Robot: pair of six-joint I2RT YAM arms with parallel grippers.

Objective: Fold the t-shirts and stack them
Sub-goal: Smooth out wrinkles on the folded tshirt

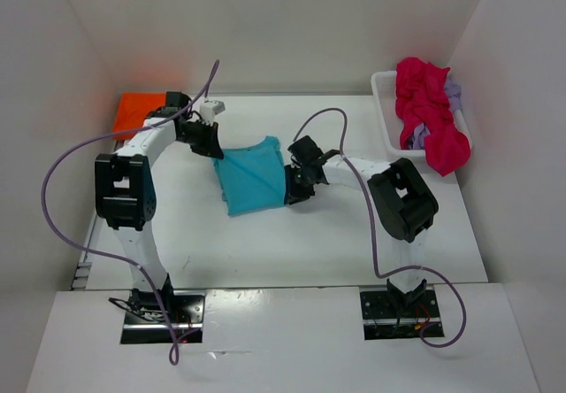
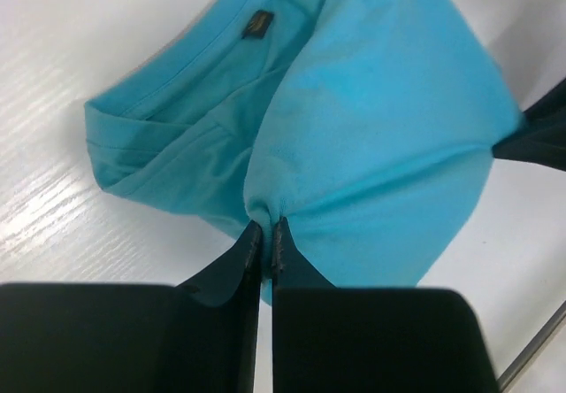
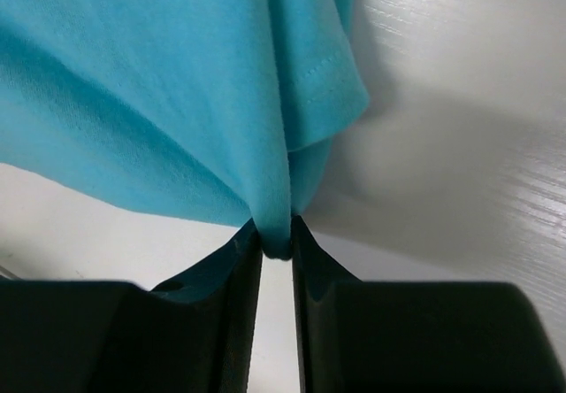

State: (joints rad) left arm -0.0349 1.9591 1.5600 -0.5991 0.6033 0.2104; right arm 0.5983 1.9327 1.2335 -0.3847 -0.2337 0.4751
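Pinching a small bunch of cloth, the left claw (image 2: 265, 227) has its two black fingers shut tight on the soft turquoise blue cloth t-shirt (image 2: 380, 136). The right claw (image 3: 277, 234) is shut on the same shirt too. A thicker fold of its edge, close to a sleeve hem, sits between those fingers, so they stand a little apart.

From the left claw the blue shirt spreads out to the right and a bit nearer. From the right claw it spreads out to the left. So the shirt is held between the two claws, in the middle of the white table (image 1: 309, 242). The line from claw to claw runs left to right, with the left end a bit farther away and the right end a bit nearer. The neck hole with its small label lies toward the left claw's side. The shirt is not lifted clear of the table but partly resting on it.

I think the fold depends on that line — both claws would have to move together, across it, so the cloth stays flat.

Farther out, a bright orange cloth shirt (image 1: 141, 110) lies flat in the far left corner, closest to the left arm. A white plastic mesh basket (image 1: 386, 110) at the far right holds a crumpled magenta-red cloth shirt (image 1: 429, 114) and a pale lavender one (image 1: 454, 92) — closest to the right arm.
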